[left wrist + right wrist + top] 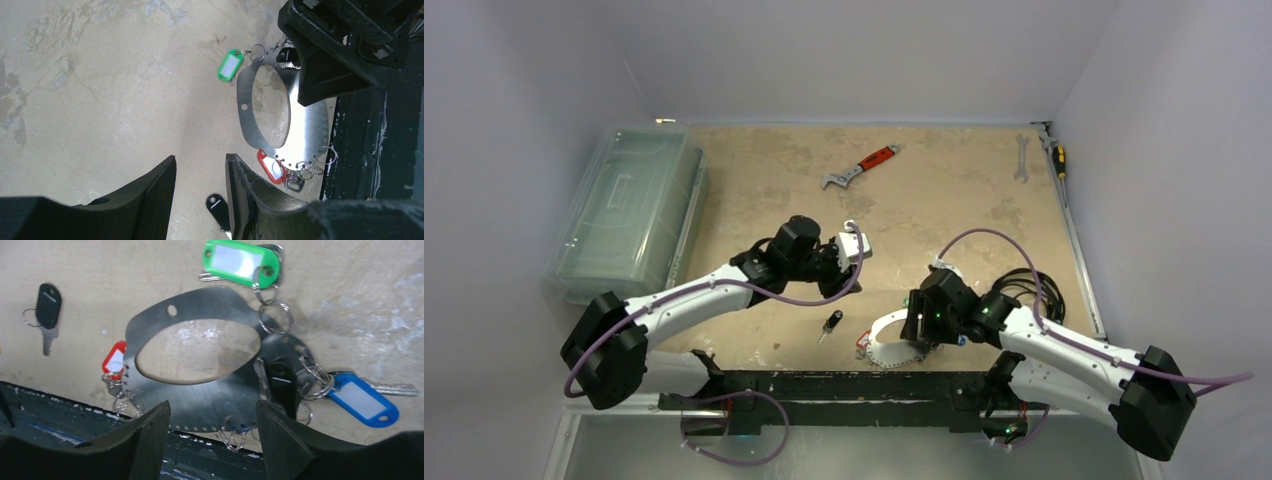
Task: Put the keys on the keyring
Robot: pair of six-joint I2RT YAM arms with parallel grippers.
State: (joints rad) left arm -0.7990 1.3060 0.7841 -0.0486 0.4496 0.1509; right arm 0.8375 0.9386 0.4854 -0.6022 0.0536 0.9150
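The keyring (215, 390) is a flat silvery plate with an oval opening, lying at the table's near edge (886, 345). Keys with a green tag (240, 257), a blue tag (362, 402) and a red tag (114, 360), and a black-headed key (282, 377), hang on small rings at its rim. One black-headed key (831, 323) lies loose on the table to its left, also seen under the left fingers (216, 205). My right gripper (212, 415) hovers open over the keyring's near rim, holding nothing. My left gripper (200, 159) is open and empty above the bare table.
A red-handled wrench (861, 167) lies at the back middle. A spanner (1021, 157) and a screwdriver (1057, 155) lie at the back right. A clear plastic box (629, 205) stands on the left. A coiled black cable (1034, 285) sits behind the right arm. A black rail (824, 385) runs along the near edge.
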